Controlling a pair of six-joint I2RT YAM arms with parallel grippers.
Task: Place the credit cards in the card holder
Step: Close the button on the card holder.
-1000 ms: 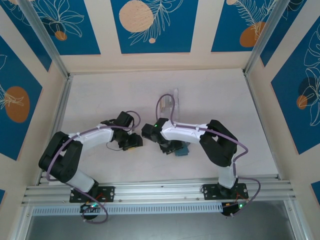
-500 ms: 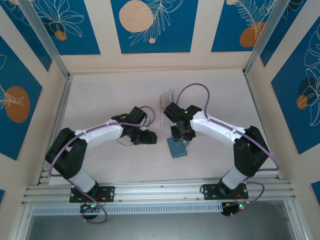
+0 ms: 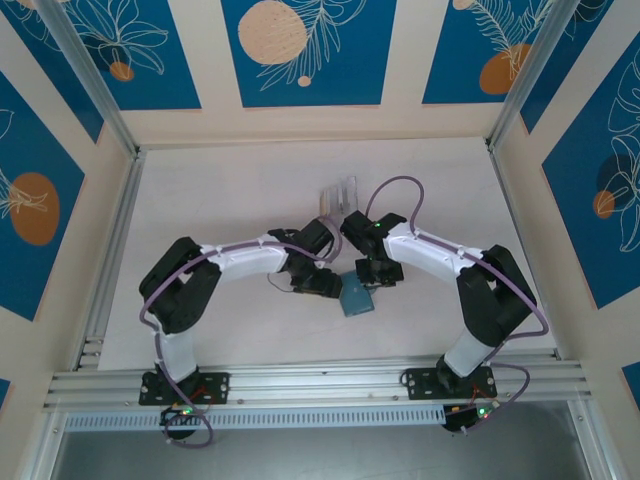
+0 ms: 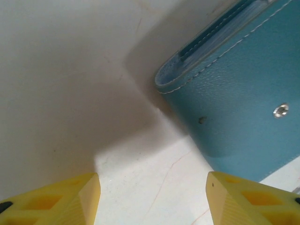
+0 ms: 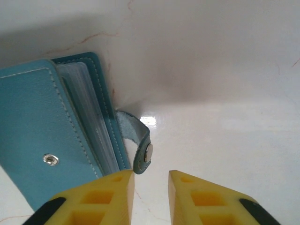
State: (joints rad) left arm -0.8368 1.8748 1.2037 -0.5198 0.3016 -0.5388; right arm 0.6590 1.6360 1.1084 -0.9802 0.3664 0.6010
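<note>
The card holder (image 3: 355, 298) is a slate-teal wallet lying closed and flat on the table between both arms. My left gripper (image 3: 325, 283) hovers at its left edge, open, with bare table between its yellow fingers (image 4: 70, 199). In the left wrist view the card holder (image 4: 239, 103) fills the upper right. My right gripper (image 3: 378, 272) is at the wallet's upper right. Its jaws stand narrowly apart with nothing between them (image 5: 151, 187). The holder's snap strap (image 5: 142, 151) curls out just beyond the left fingertip. Pale pockets (image 5: 86, 112) show along the wallet's edge. The credit cards are hidden.
A clear acrylic slotted rack (image 3: 340, 197) stands just behind the two grippers. The pale table (image 3: 220, 190) is walled on three sides, with an aluminium rail (image 3: 320, 380) along the near edge.
My left arm has swung right up to the wallet and its jaws have widened. My right gripper has moved off the wallet to its upper right edge, and its jaws have narrowed.
</note>
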